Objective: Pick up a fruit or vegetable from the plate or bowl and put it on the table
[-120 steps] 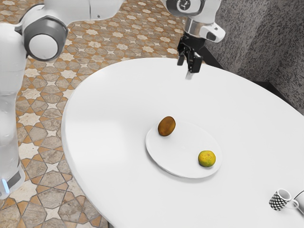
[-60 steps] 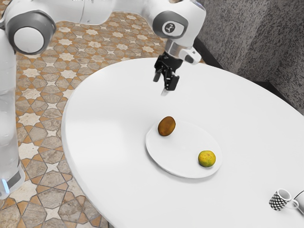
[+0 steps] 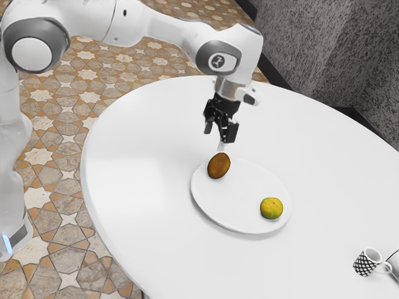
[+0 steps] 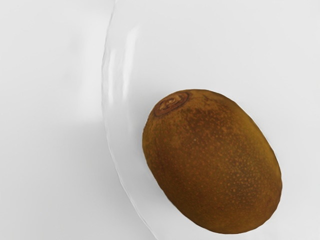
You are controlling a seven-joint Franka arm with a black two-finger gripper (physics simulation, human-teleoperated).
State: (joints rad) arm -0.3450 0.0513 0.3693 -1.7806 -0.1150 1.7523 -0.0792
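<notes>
Wrist view: kiwi (image 4: pixel 212 162) roughly lengthwise along rim (image 4: pixel 113 150)

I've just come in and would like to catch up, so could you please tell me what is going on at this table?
My gripper hangs open just above the brown kiwi, holding nothing. The kiwi lies near the rim of the white plate, and a yellow-green fruit sits on the plate's other side. One of them is to go onto the table; from where the gripper hangs, the kiwi looks the likely pick. Neither fruit is on the bare table yet.
</notes>
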